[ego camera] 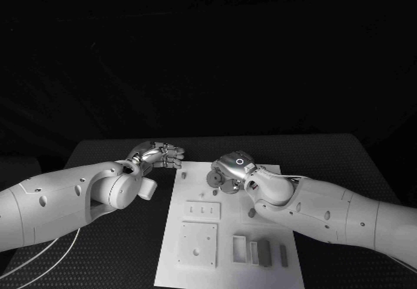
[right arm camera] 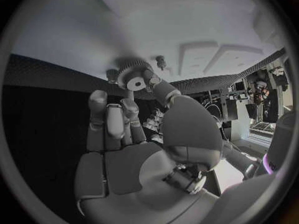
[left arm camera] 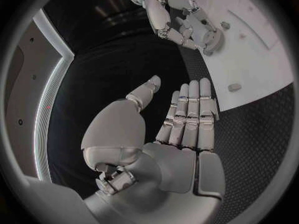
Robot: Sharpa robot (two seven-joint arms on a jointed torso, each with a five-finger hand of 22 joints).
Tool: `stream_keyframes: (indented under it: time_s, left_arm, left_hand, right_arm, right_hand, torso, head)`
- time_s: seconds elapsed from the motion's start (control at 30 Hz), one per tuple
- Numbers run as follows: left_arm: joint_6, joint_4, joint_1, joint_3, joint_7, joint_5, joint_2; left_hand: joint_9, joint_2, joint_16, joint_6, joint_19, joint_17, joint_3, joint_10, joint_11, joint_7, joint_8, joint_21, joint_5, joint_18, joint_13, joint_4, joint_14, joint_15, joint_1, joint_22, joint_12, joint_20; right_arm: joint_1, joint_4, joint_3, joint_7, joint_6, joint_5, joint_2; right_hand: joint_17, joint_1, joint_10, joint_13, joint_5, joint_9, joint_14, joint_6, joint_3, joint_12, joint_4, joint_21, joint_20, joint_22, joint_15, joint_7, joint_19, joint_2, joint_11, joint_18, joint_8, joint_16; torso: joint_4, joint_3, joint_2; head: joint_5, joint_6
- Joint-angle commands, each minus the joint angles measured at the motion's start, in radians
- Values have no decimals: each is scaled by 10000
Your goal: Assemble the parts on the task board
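Note:
The white task board [ego camera: 278,180] lies in the middle of the black table. My right hand [ego camera: 230,173] hovers over the board's far part and pinches a toothed gear [right arm camera: 132,78] between thumb and a finger; the gear [ego camera: 216,179] hangs just above the board [right arm camera: 206,20]. A small peg [right arm camera: 161,60] stands on the board close beside the gear. My left hand [ego camera: 158,154] is over the table off the board's far left corner, fingers straight and nothing in its palm [left arm camera: 181,129]. From the left wrist I see the right hand [left arm camera: 174,15] with the gear [left arm camera: 209,42].
Nearer me on the board are a slotted oblong plate [ego camera: 202,211], a larger square plate [ego camera: 198,244] and several narrow rectangular pieces [ego camera: 252,250]. A small dark part [ego camera: 251,212] and a small stub [left arm camera: 234,87] also sit on the board.

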Motion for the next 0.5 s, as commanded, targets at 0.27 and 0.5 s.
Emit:
stream_keyframes:
  time_s: [0.27,0.5]
  left_arm:
    - [109,-3,12,10,56,21,35]
    - [107,-2,12,10,58,21,42]
  left_hand:
    - [14,-17,-68,-38,-68,16,-32,26,72,0,-69,-45,34,159,13,-18,31,70,-12,11,-49,18]
    - [16,-19,-71,-38,-69,18,-32,28,72,0,-69,-47,34,158,14,-19,31,70,-12,12,-51,19]
  right_arm:
    - [-34,-69,17,-195,147,-249,66]
    - [-26,-98,17,-136,310,-227,132]
  right_hand:
    - [-18,213,43,-4,40,186,19,525,49,17,34,69,7,166,-31,62,0,231,-22,452,150,44]
    - [-46,201,27,-24,40,187,3,517,69,-4,43,64,5,161,-33,65,2,175,-21,452,136,38]
  torso:
    - [10,-7,3]
    - [-5,-2,1]
  head:
    - [19,1]
    - [28,0]
